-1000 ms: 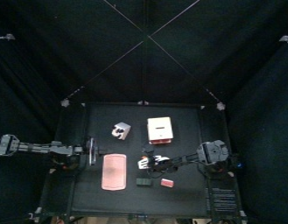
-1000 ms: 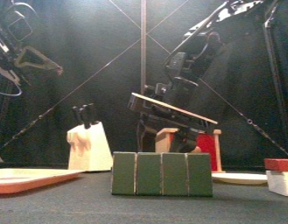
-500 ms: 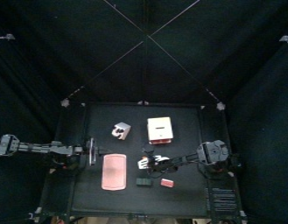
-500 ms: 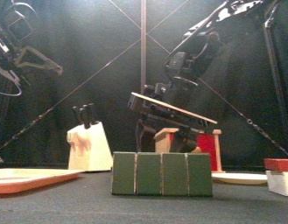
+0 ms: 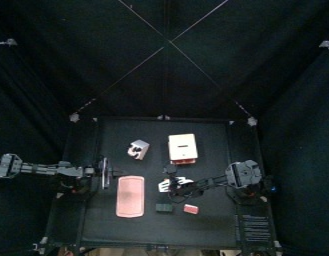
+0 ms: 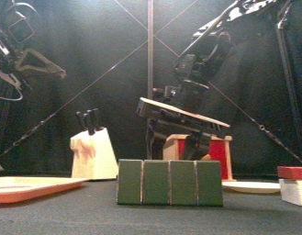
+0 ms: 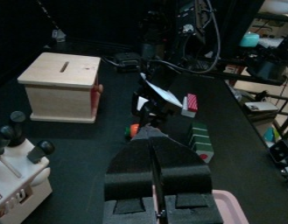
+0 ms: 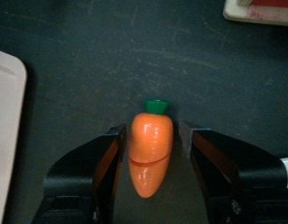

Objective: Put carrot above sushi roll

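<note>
Change since prior frame: right gripper (image 8: 153, 166) shifted slightly in the front view, otherwise as before. Right gripper: jaws open around carrot (image 8: 151, 154), green stem outward, above the black table (image 5: 147, 135). Sushi roll (image 6: 171, 182): on the table's front part, near the carrot. Left gripper (image 7: 157, 166): jaws closed, empty, beside pink tray (image 5: 128, 195).

My two arms are black and grey, built of jointed segments with dark cables looping along them. My left gripper (image 7: 158, 179) ends in two flat, matte black jaws; my right gripper (image 8: 152, 166) carries broad, rounded, matte black jaws.
</note>
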